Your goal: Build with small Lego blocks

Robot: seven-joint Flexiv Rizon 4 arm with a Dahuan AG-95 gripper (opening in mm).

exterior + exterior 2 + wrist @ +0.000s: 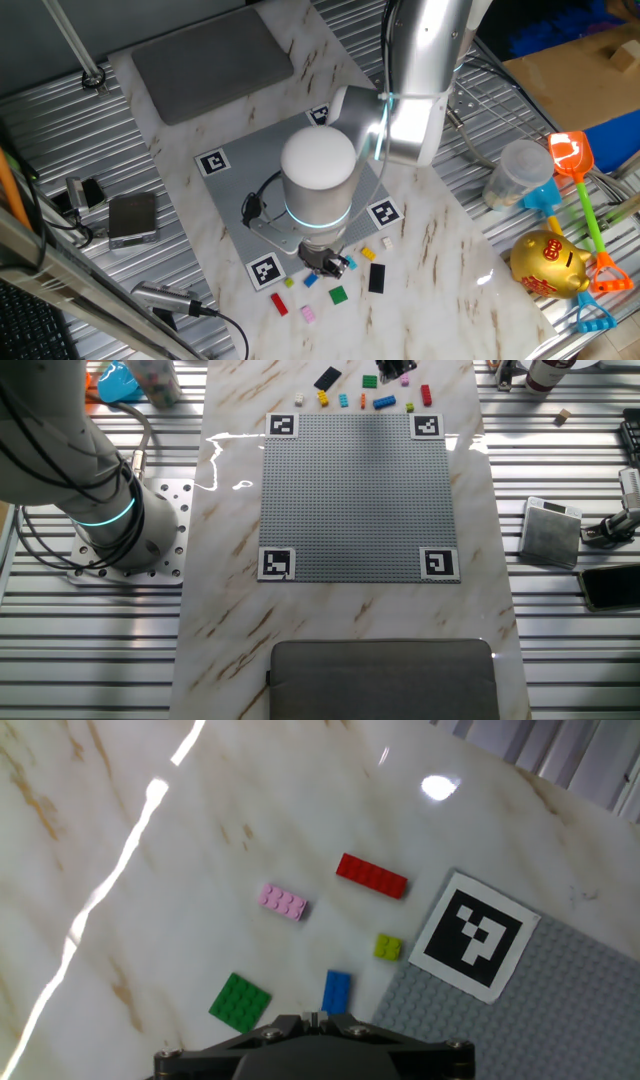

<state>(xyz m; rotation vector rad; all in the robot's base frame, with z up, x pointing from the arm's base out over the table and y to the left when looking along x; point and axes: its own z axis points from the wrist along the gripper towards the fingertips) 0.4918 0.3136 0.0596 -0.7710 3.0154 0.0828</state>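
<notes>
The small Lego blocks lie loose on the marble beside the grey baseplate (pixel 545 1015). The hand view shows a pink block (pixel 282 902), a red one (pixel 371 876), a yellow-green one (pixel 388 948), a blue one (pixel 336 991) and a green plate (pixel 240 1001). My gripper (pixel 313 1017) hovers just above the blue and green pieces, shut, and I see no block between its fingers. The fixed views show the gripper (pixel 330 262) (pixel 393 368) over the row of blocks, with a black block (pixel 376 278) (pixel 327 378) and an orange one (pixel 362 401) nearby.
Black-and-white markers (pixel 472 937) sit at the baseplate corners. A grey pad (pixel 380 678) lies beyond the plate. A gold piggy bank (pixel 548 263), toy shovels (pixel 575 165) and a plastic jar (pixel 515 172) stand on the metal bench to one side, and small devices (pixel 552 532) on the other.
</notes>
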